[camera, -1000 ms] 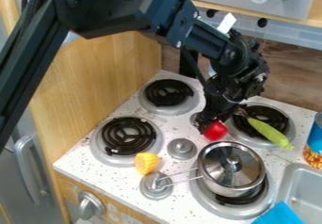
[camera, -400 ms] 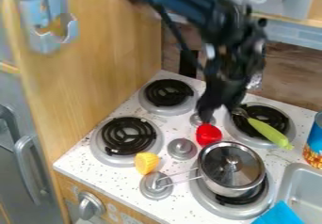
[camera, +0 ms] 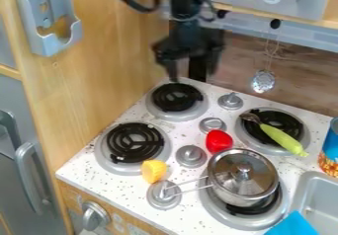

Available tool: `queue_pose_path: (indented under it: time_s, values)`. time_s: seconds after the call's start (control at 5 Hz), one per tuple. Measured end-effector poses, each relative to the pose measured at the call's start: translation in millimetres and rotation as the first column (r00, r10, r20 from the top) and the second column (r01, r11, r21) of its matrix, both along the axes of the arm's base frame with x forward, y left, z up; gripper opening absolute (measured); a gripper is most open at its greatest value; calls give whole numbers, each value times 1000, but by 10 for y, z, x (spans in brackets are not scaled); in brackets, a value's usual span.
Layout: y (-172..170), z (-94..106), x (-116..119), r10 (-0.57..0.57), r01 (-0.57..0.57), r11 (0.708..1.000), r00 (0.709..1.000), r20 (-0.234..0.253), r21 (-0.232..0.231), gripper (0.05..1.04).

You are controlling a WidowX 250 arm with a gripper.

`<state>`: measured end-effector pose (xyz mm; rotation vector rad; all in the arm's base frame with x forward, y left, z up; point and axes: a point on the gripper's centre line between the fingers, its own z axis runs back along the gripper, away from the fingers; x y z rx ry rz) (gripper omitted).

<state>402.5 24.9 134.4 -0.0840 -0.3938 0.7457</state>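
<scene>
From my camera I have the tool (camera: 192,74) hanging above the rear left burner (camera: 177,97), blurred but with its two fingers spread wide apart — nothing between them. Below it and to the right in my view, the red toy food piece (camera: 219,141) sits on the counter (camera: 135,188), just beside the lidded metal saucepan (camera: 242,177); farther right of the tool, I see a green-handled utensil (camera: 282,138) lying across another burner (camera: 298,123).
</scene>
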Motion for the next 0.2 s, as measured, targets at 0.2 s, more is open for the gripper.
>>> queue_pose_path:
  time_s: [0.2]
  values:
    - [64,-4,-14,9,-9,1000,1000,-6,-6,1005]
